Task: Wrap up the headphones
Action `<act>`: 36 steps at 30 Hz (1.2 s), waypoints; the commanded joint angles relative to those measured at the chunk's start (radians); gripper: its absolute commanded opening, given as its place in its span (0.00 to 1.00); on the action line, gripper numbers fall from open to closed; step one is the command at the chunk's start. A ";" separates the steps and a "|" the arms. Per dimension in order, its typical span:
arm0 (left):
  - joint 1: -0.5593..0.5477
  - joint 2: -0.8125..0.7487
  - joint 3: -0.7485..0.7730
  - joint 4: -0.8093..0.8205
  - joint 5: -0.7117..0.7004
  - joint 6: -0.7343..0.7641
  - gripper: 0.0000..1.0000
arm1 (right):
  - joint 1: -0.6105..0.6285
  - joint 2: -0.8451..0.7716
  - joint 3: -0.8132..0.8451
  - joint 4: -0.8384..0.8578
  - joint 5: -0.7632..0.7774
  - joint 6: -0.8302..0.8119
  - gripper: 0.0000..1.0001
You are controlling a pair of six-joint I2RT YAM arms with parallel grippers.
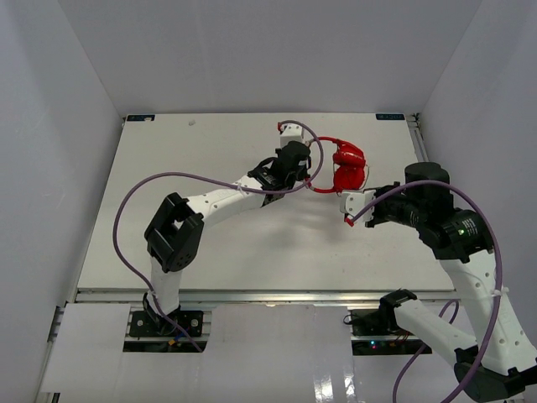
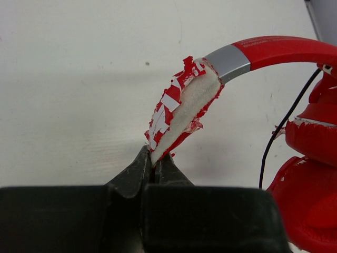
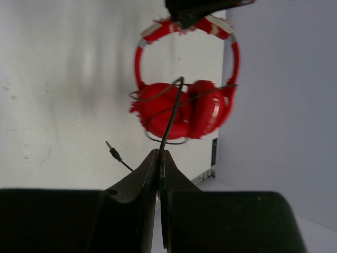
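Overhead, you get the white table point(image 1: 210, 168) with the headphones point(image 1: 348, 166) over its far right part, between the two arms; whether they touch the surface is unclear from there.

Your left wrist view adds what the top camera cannot resolve. The left gripper point(image 2: 155, 164) is clamped tight on the headband padding point(image 2: 184, 105), which is white foam with flaking red skin. A grey band section lies just beyond it.

Your right wrist view shows the whole set, with the earcups point(image 3: 181, 108) side by side. The right gripper point(image 3: 159, 154) is pinched closed on the thin black cable point(image 3: 171, 113), which runs up across the earcups.

Only this view gives you the plug point(image 3: 108, 144), the cable's free end, left of the jaws.
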 commanded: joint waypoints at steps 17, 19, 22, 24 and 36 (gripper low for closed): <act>-0.069 -0.433 -0.527 0.347 0.339 0.081 0.00 | -0.028 0.058 -0.069 0.391 0.093 0.190 0.08; -0.094 -0.455 -0.553 0.365 0.352 0.078 0.00 | -0.047 0.076 -0.073 0.391 0.053 0.230 0.08; -0.129 -0.484 -0.576 0.369 0.353 0.078 0.00 | -0.091 0.105 -0.083 0.413 0.014 0.274 0.08; -0.145 -0.510 -0.594 0.367 0.343 0.073 0.00 | -0.115 0.116 -0.085 0.416 -0.010 0.294 0.08; -0.152 -0.656 -0.678 0.331 0.294 0.039 0.00 | -0.265 0.132 -0.137 0.425 -0.390 0.493 0.08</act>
